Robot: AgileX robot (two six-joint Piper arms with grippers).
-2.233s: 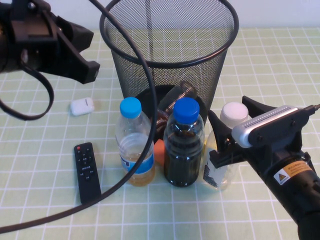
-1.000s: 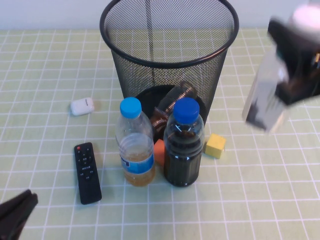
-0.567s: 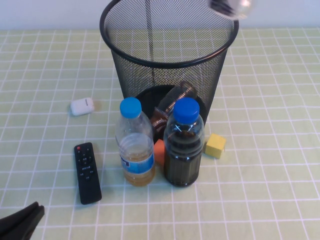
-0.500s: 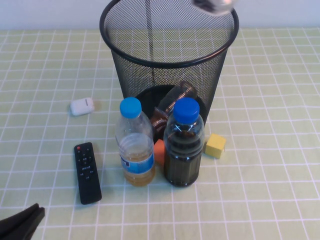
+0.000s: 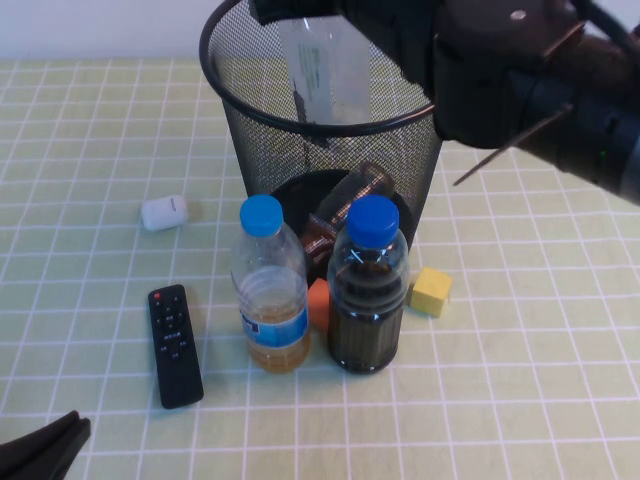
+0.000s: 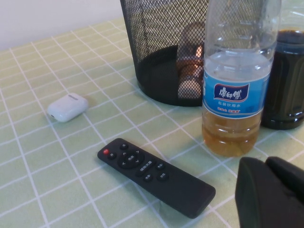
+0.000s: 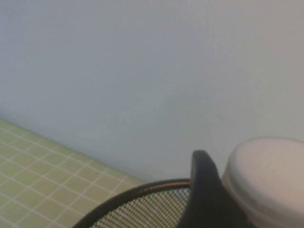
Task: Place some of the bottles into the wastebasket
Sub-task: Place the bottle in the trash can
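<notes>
The right gripper [image 5: 330, 20] hangs above the mouth of the large round black wire-mesh wastebasket [image 5: 338, 120], its fingers [image 7: 202, 190] clenched on the taller clear plastic bottle [image 5: 325, 70] with the green-and-white label; in the right wrist view one dark finger lies against the bottle's white cap [image 7: 266, 183], just over the basket's rim. The bottle points down into the basket, its lower part already below the rim (the cap end is hidden by the arm in the high view). The short clear bottle with a red-brown label [image 5: 345, 205] lies at the bottom of the basket, seen through the mesh. The left gripper [image 5: 40, 450] sits low at the near left edge of the surface, fingers [image 6: 273, 190] pressed together and holding nothing, just beside the black remote control [image 5: 175, 345]. In front of the basket stand the blue-capped bottle with a blue label [image 5: 268, 285] and the blue-capped bottle of dark liquid [image 5: 368, 285], close together, with an orange block [image 5: 318, 303] between them and a yellow block [image 5: 431, 291] to their right. A small white case [image 5: 164, 212] lies to the left of the basket. Half a second ago only a blur of the bottle showed at the top edge; now the right arm fills the upper right and the bottle is over the basket, while everything on the green checked surface [image 5: 520, 380] lies as it did.
</notes>
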